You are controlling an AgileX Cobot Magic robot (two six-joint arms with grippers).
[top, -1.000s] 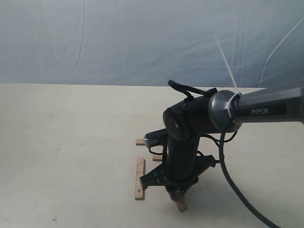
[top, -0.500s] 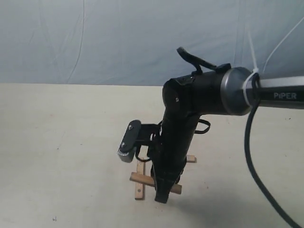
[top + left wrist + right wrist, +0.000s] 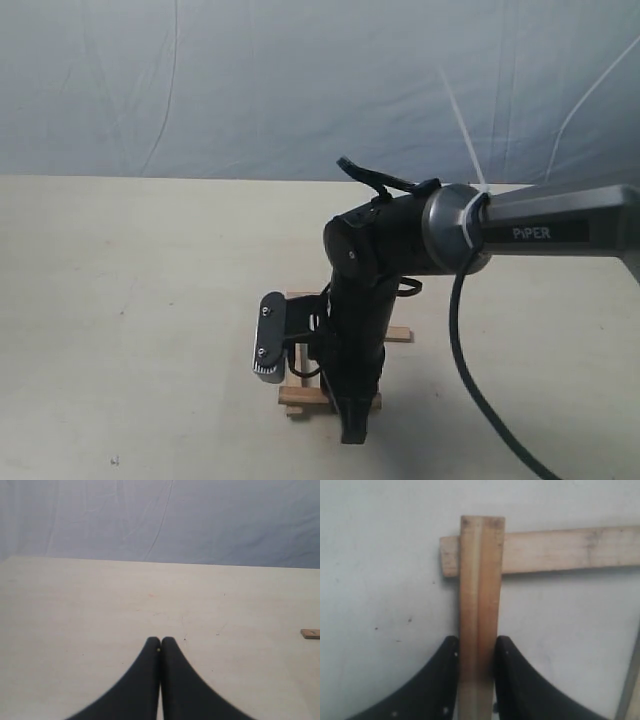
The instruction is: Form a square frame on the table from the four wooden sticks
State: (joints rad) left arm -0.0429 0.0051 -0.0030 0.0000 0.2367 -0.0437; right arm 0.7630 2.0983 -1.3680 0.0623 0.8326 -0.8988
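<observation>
My right gripper point(image 3: 352, 428) point(image 3: 476, 642) points down at the table point(image 3: 120, 300) and is shut on one of the wooden sticks point(image 3: 480, 590). That stick point(image 3: 300, 396) lies level along the front of the group, its far end resting across the end of a second stick point(image 3: 560, 550). A third stick shows at the frame edge point(image 3: 633, 690). In the exterior view, ends of other sticks point(image 3: 294, 297) peek out behind the arm point(image 3: 402, 335); the frame's shape is mostly hidden. My left gripper point(image 3: 160, 642) is shut and empty over bare table, with one stick end point(image 3: 311, 634) far off.
The right arm's black wrist and its camera mount point(image 3: 270, 338) cover the middle of the stick group. A black cable point(image 3: 470, 390) hangs from the arm to the front right. A blue-grey backdrop point(image 3: 300, 90) rises behind the table.
The right arm lifted a stick from the front, turned it and came down again. The stick went from tilted to level across the front, over the left stick's near end.
</observation>
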